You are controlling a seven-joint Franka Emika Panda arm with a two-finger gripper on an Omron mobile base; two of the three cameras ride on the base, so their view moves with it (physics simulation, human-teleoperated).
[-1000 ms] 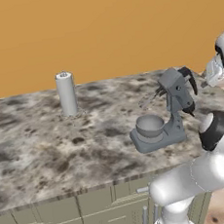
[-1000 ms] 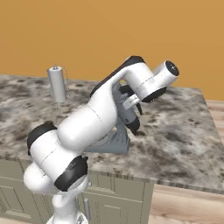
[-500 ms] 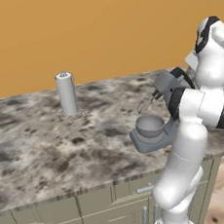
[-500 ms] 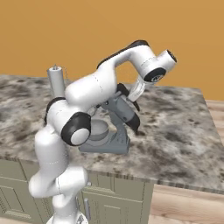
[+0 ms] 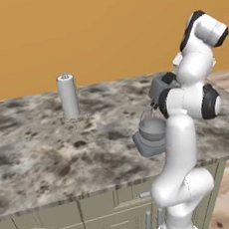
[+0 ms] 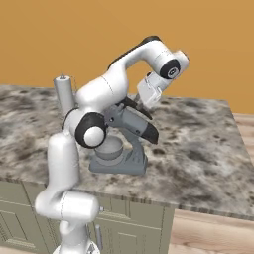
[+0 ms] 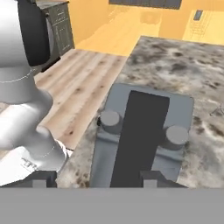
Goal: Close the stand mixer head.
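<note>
A grey-veined granite counter (image 5: 50,153) runs below an orange wall (image 5: 77,30), and near its front edge stands the mixer with the stand mixer head (image 6: 133,121) tilted up on its hinge, its dark back end lowered toward the right in the right base view and its whisk over the round grey bowl (image 6: 110,148). The gripper (image 6: 144,105) hangs just above the head's back end, looking down on the dark stripe along its top (image 7: 140,135); its fingers are spread. A tall pale-grey cylinder roll (image 5: 68,96) stands well apart toward the wall.
</note>
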